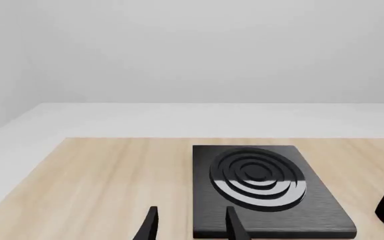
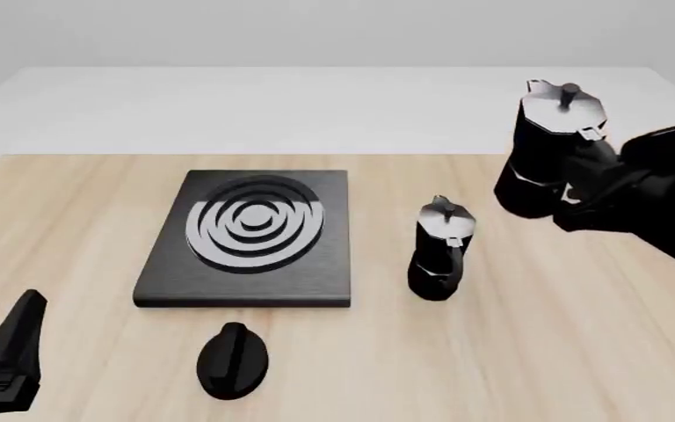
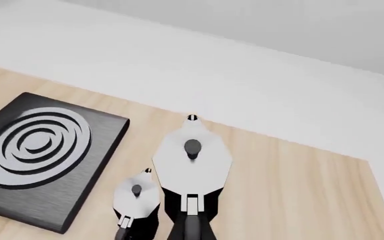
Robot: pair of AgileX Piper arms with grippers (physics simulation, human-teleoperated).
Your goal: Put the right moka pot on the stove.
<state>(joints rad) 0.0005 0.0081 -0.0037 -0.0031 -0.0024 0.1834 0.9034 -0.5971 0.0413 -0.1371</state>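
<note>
The right arm's fingers (image 2: 582, 176) are clamping the handle side of the right moka pot (image 2: 548, 149), carrying it lifted off the bench (image 2: 526, 352) in the upper right of the front view; the wrist view, looking straight down on its silver lid with the second pot's lid beside and beneath it, suggests it is hanging well above the surface. Holding by the handle is keeping the pot upright and leaving its base free to be set down flat. The second moka pot (image 2: 441, 251) is standing on the wood below and left of the held one, between it and the stove (image 2: 250, 233), so the height is probably letting the carried pot pass over rather than knock it. The stove is lying left of centre, its burner rings bare, with the small black knob (image 2: 233, 359) just in front of its near edge. The left arm's fingers (image 1: 190, 225) are standing apart, gripping nothing, hanging low at the lower left of the front view, clear of the slab so the way in stays unobstructed. The placing is not yet done.
</note>
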